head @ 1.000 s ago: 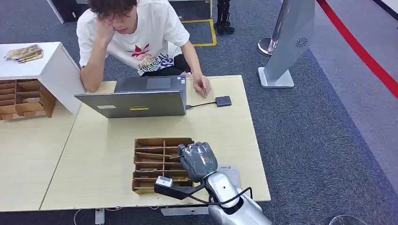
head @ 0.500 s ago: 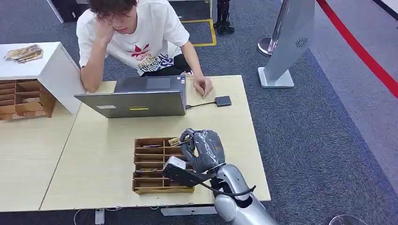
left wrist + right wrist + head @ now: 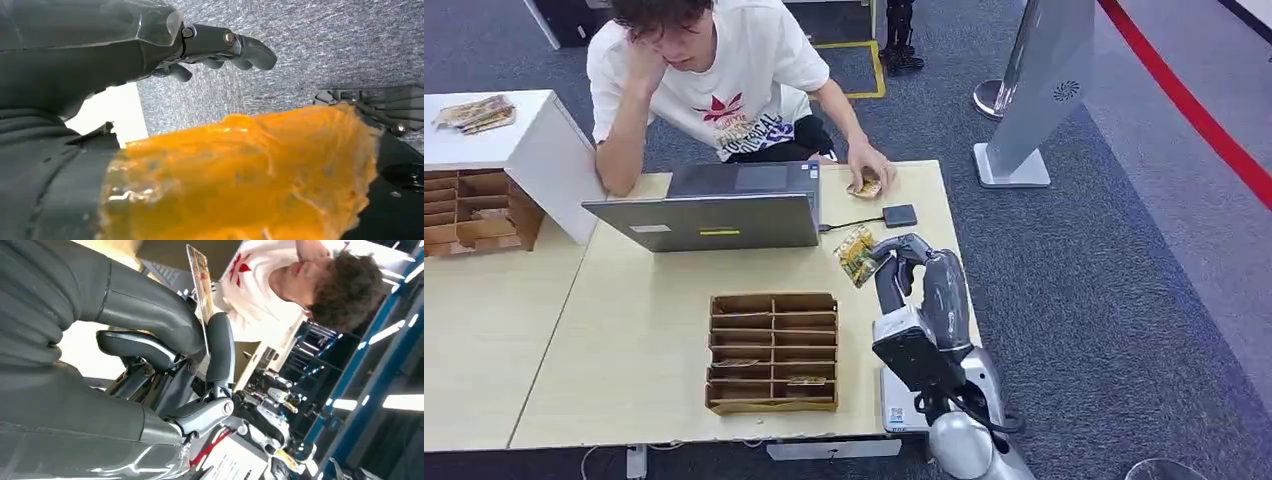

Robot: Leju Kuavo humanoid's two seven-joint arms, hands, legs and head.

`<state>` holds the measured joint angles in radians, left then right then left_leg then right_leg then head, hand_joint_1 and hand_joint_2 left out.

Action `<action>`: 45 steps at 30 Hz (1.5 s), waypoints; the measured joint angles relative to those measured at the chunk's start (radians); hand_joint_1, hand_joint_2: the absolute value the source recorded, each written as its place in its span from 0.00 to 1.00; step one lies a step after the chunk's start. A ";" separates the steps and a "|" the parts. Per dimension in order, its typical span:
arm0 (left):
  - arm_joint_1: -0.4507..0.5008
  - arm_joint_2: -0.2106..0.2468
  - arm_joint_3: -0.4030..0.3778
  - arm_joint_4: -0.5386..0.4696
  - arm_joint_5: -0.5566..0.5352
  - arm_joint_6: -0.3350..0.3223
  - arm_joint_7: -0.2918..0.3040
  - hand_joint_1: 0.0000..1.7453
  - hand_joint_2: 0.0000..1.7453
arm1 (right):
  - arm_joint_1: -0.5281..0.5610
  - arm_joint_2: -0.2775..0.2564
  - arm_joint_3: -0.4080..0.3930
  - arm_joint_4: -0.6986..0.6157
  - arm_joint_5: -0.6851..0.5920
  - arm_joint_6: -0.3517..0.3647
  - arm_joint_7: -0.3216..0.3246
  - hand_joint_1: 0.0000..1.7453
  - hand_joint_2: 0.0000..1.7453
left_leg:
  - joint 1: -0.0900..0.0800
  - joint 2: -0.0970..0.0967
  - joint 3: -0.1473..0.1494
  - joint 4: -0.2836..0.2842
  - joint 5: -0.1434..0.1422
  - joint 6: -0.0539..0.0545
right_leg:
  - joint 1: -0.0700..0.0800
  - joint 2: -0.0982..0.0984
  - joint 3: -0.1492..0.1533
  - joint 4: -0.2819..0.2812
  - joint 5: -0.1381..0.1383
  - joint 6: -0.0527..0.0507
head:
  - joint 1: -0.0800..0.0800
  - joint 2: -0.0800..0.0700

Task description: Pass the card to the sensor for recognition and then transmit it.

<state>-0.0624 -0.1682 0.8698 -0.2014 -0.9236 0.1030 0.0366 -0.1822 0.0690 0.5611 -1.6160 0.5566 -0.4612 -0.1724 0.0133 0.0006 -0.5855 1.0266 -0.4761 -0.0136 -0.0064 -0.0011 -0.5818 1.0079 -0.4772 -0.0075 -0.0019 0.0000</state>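
Observation:
My right hand (image 3: 916, 272) is raised over the table's right side and pinches a colourful card (image 3: 857, 255) between thumb and a finger. The card stands nearly upright, just short of the small dark square sensor (image 3: 900, 215), which is wired to the laptop. In the right wrist view the card (image 3: 199, 282) is seen edge-on above the thumb of my right hand (image 3: 165, 345). My left hand (image 3: 150, 55) hangs over grey carpet, its fingers (image 3: 235, 47) stretched out and holding nothing.
A person sits behind the open laptop (image 3: 714, 215), one hand (image 3: 867, 172) resting on a small packet near the sensor. A wooden slotted box (image 3: 772, 350) with a few cards lies in the table's middle. A white cabinet (image 3: 534, 150) stands left, a grey stand (image 3: 1034, 100) right.
My right hand rose from the wooden box with the card and carried it away to the far right, up to the sensor. The person's hand shifted slightly and now covers a packet.

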 joint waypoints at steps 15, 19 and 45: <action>0.002 0.000 0.000 0.000 0.000 0.000 0.000 0.00 0.00 | 0.014 0.000 -0.020 -0.042 -0.022 0.001 -0.006 1.00 1.00 | 0.000 0.000 0.000 0.000 0.000 0.000 | 0.000 0.000 0.000 0.000 0.000 0.000 | 0.000 0.000; 0.001 0.000 0.000 0.000 -0.004 -0.002 0.000 0.00 0.00 | 0.012 0.000 -0.020 -0.042 -0.022 0.005 -0.009 1.00 1.00 | 0.000 0.000 0.000 0.000 0.000 0.000 | 0.000 0.000 0.000 0.000 0.000 0.000 | 0.000 0.000; -0.072 -0.006 -0.043 0.000 -0.155 -0.058 0.075 0.00 0.00 | -0.547 0.164 0.009 0.575 0.127 0.164 0.182 0.01 1.00 | 0.000 0.000 0.000 0.000 0.002 -0.001 | 0.000 0.000 0.000 0.001 0.001 -0.001 | 0.000 0.000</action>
<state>-0.1347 -0.1743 0.8263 -0.2014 -1.0788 0.0454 0.1117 -0.7294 0.2330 0.5703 -1.0405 0.6835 -0.2972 0.0091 0.0135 0.0003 -0.5853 1.0266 -0.4737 -0.0145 -0.0063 -0.0010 -0.5817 1.0092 -0.4757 -0.0087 -0.0023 0.0000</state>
